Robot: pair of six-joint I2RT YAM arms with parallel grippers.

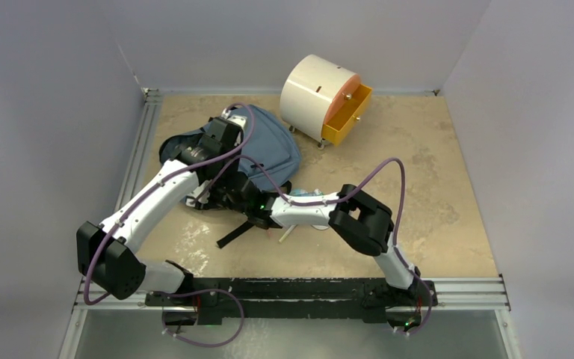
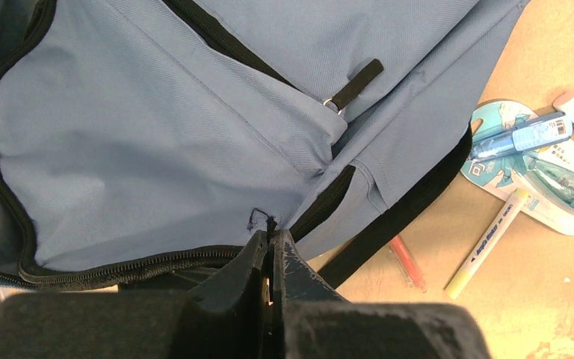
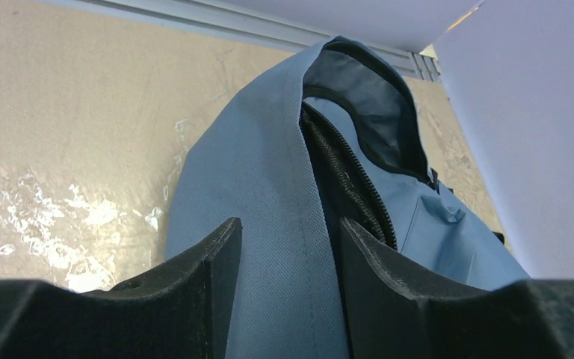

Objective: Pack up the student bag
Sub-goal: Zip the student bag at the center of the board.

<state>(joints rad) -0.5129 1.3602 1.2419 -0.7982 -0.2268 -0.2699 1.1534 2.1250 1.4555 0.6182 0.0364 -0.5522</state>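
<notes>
The white-and-black left arm rises from the near-left corner of the bench, elbow bent out towards the left edge, forearm reaching to the far left. Its black two-finger left claw has its fingertips pressed together. The right arm folds at the elbow and stretches leftward across the middle of the bench. Its right claw straddles a fold of the soft slate-blue fabric backpack.
</notes>
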